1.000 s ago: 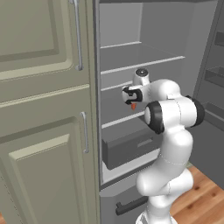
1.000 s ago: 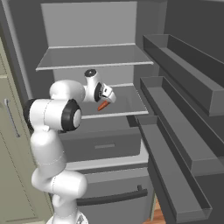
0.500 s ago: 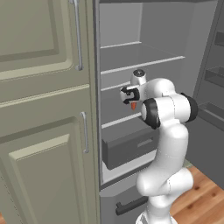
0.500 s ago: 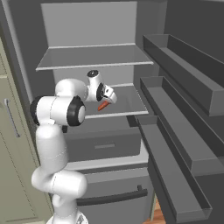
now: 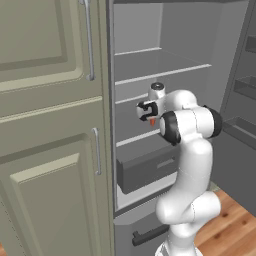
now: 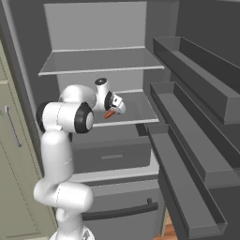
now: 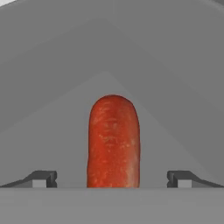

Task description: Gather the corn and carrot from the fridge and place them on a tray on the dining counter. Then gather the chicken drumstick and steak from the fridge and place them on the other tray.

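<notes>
An orange-red carrot (image 7: 113,140) lies on the grey middle fridge shelf (image 6: 136,110), pointing away from the hand. My gripper (image 7: 113,178) is open, with its two dark fingertips (image 7: 41,178) on either side of the carrot's near end and not touching it. In the left base view the gripper (image 5: 146,110) reaches into the fridge at the middle shelf, with the carrot (image 5: 152,120) just below it. The right base view has the gripper (image 6: 118,107) over the carrot (image 6: 109,114). The corn, chicken drumstick, steak and trays are out of view.
The fridge's upper shelf (image 6: 101,61) sits above the hand and a dark drawer (image 5: 147,167) below it. The open fridge door with its bins (image 6: 187,140) stands to the right. Tall cabinet doors (image 5: 50,125) close off the left side.
The arm's elbow has shifted a little while the hand stays at the middle shelf by the carrot. The jaws remain open.
</notes>
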